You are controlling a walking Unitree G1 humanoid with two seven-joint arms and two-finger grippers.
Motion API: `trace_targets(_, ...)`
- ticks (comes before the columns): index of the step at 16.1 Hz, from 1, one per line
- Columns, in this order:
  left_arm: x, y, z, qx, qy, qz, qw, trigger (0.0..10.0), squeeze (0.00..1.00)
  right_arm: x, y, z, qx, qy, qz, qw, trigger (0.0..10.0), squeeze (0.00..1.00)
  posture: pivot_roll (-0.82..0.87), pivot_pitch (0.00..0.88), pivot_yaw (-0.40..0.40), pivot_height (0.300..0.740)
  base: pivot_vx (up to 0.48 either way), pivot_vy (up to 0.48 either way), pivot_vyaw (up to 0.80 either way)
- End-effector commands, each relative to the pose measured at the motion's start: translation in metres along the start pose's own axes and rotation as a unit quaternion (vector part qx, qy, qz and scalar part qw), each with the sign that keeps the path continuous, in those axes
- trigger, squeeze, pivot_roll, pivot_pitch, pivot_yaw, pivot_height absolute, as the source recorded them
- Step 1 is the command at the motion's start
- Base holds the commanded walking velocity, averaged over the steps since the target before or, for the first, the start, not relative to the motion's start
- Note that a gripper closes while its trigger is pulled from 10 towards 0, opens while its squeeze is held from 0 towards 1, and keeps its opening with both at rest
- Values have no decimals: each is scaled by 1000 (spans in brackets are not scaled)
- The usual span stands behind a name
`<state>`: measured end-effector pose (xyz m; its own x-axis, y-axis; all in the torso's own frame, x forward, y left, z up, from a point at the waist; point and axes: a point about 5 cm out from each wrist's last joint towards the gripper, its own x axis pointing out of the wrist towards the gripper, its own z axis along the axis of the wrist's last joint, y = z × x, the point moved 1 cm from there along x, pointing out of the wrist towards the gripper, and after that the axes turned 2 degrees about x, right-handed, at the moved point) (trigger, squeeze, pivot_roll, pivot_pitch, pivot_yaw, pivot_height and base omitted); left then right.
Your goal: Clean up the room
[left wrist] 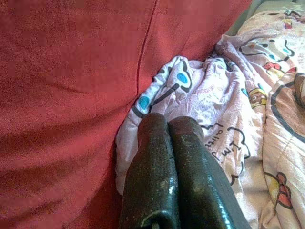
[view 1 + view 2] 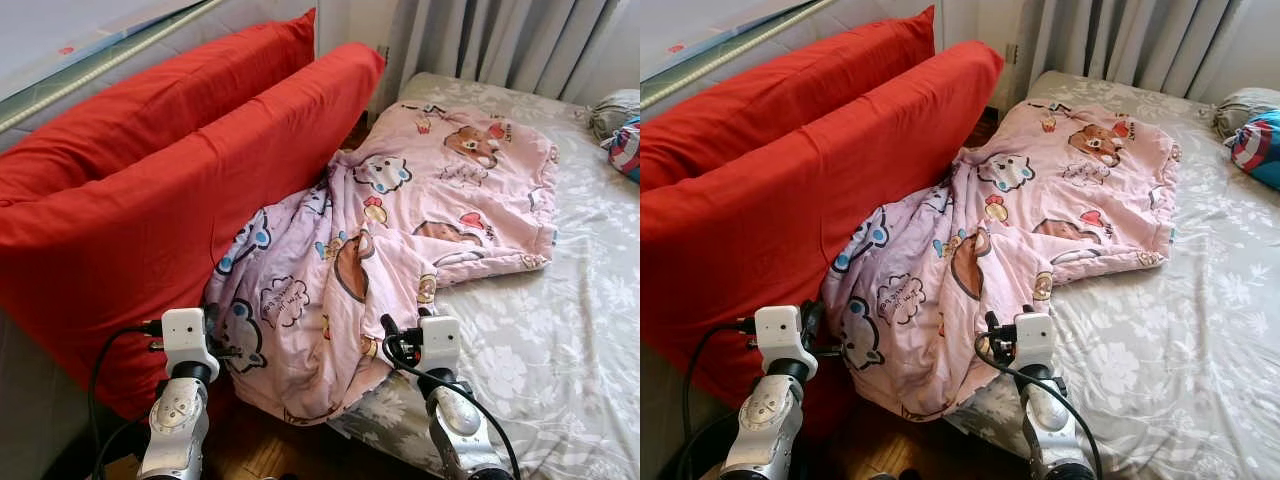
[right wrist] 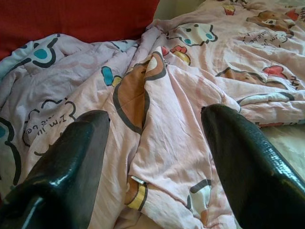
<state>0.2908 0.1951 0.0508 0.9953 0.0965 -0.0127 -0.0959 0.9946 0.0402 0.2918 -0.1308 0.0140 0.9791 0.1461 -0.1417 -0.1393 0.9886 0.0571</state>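
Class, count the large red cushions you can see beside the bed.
2: one red cushion leans behind, nearer the wall; the other red cushion stands before it, touching the pink blanket. More may be hidden.

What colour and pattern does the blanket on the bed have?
The blanket is pale pink with cartoon animal prints and speech clouds, clearest in the left eye view.

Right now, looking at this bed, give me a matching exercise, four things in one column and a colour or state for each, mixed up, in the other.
Things:
1. pillows
2. blanket
3. left gripper
4. right gripper

Colour or state:
A. fingers spread apart
B. pink with cartoon prints, rumpled, hanging off the bed edge
C. plain red, leaning along the bedside
D. fingers pressed together

Pairs: 1-C, 2-B, 3-D, 4-A
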Motion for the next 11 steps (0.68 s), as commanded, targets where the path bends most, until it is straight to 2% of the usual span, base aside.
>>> trace_targets(1, -3, 2, -3, 1, 9, 2, 1000, 10000, 0, 1, 0, 4, 4, -8, -2, 1000, 10000, 0, -54, 121, 11, 740, 0, 0, 0)
trace_targets(11, -3, 3, -2, 0, 8, 3, 1000, 10000, 0, 2, 2, 3, 1, -4, -2, 1000, 10000, 0, -45, 118, 11, 740, 0, 0, 0)
